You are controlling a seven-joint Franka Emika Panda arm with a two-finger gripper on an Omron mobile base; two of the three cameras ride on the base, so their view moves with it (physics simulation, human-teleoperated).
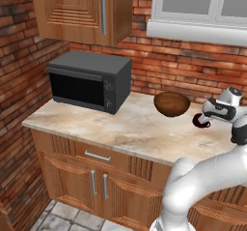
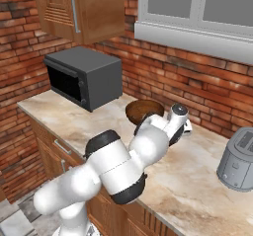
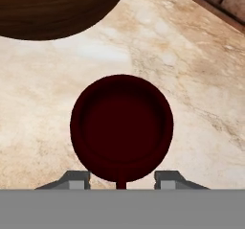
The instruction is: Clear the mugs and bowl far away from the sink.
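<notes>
Mug [image 3: 121, 128] sits on counter [image 3: 191, 79] near bowl [image 3: 52, 7], below gripper [image 3: 121, 180]. Jaws part-open, holding nothing. Best lifted straight up by the handle.

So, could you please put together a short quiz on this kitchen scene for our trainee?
1. True or false: the red mug stands upright on the counter.
2. Which thing lies closest to the mug? A) the microwave B) the bowl C) the toaster
3. Fill in: in the hand view, the fingertips of the hand stand on either side of the mug's ____.

Key: 1 true; 2 B; 3 handle.
</notes>
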